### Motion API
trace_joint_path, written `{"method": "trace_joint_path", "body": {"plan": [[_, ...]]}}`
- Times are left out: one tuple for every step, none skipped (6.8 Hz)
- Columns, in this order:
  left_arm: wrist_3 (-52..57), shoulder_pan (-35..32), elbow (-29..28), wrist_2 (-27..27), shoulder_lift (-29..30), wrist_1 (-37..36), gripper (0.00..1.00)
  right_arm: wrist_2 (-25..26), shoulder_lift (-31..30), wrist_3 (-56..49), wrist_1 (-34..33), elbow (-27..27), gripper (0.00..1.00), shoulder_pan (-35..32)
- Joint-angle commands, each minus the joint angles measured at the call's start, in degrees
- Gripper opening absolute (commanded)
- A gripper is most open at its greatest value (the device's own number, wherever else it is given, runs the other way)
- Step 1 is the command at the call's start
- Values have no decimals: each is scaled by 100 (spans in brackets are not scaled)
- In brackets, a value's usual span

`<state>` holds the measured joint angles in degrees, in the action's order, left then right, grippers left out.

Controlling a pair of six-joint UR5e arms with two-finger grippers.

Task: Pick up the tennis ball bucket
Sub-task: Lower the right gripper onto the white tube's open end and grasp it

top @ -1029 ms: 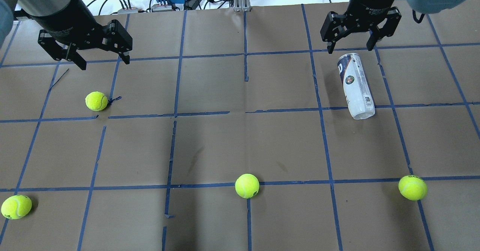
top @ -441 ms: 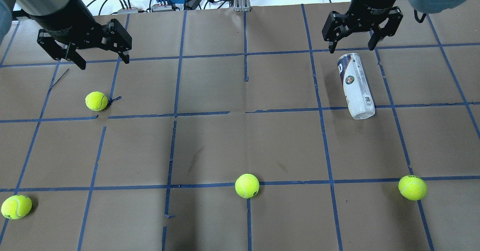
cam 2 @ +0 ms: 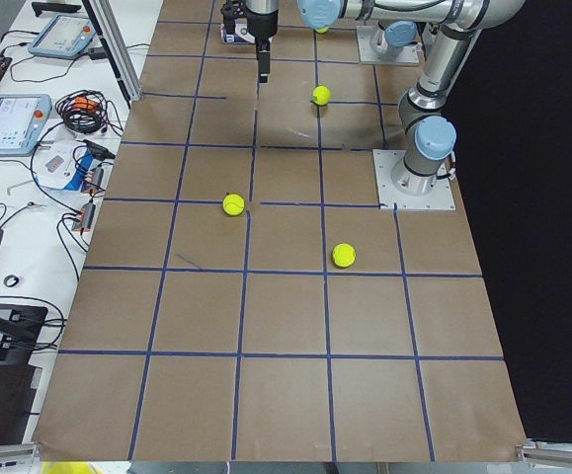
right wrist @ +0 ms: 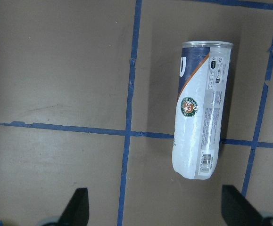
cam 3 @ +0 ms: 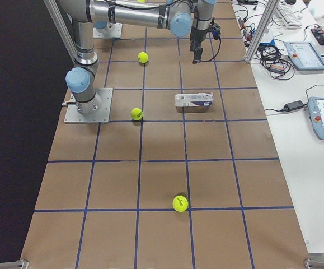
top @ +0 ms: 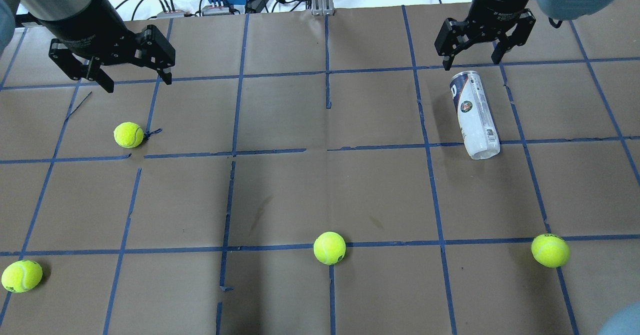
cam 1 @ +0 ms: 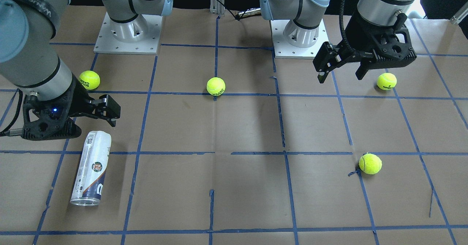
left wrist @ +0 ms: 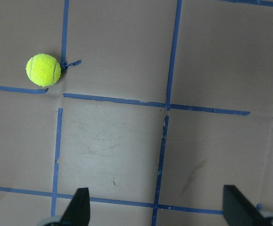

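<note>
Approach step: the right gripper (top: 472,62), jaws spread, hangs above the tennis ball bucket (top: 474,115) lying at the right. Next it should lower astride the bucket and close.

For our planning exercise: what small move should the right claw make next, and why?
Probably lower the open right claw toward the middle of the tennis ball bucket, centring it sideways. The bucket lies on its side, untouched, while the claw hangs above it; the wrist view shows it off-centre between the fingers.

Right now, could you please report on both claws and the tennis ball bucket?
Left claw open, empty. Right claw open, near tennis ball bucket. Bucket on its side, untouched. Nothing between them.
</note>
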<state>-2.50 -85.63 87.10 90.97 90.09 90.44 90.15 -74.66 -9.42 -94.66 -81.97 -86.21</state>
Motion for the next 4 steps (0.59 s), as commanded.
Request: {"method": "trace_joint_path", "body": {"plan": [[4, 3, 0, 0, 0, 0, 100, 2, 354, -95, -602, -239, 100, 279], [4, 3, 0, 0, 0, 0, 100, 63, 591, -95, -1198, -553, 100, 429], [-4, 3, 0, 0, 0, 0, 100, 133, 698, -95, -1561, -757, 100, 491], [4, 3, 0, 0, 0, 0, 100, 143, 795, -87, -1730, -794, 100, 492]]}}
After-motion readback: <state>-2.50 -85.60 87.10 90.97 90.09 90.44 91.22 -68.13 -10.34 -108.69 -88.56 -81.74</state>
